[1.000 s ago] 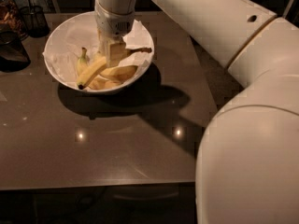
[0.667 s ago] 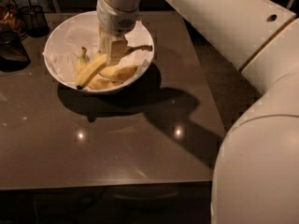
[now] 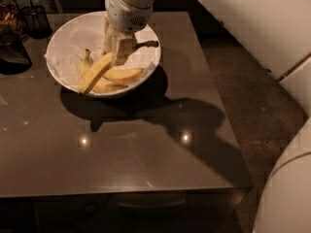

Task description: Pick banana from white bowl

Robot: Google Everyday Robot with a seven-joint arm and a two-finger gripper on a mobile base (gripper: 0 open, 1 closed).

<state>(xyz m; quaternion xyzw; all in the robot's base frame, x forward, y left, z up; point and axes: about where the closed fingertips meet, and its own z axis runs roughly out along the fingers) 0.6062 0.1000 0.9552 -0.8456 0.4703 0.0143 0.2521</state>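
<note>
The white bowl, lined with crumpled white paper, stands at the back left of the dark table. My gripper reaches down into it from above and is shut on the banana. This is the longest one. It slants from its tip at the bowl's front left rim up through the fingers, and its brownish stem sticks out to the right. Shorter bananas lie in the bowl beneath it, one with its stem pointing up.
Dark wire-mesh cups and another dark object stand at the table's back left, beside the bowl. The table ends at the right and front edges. My white arm spans the upper right.
The gripper has risen a little with the long banana. Its stem end is now lifted above the other bananas, while its tip still rests near the rim.
</note>
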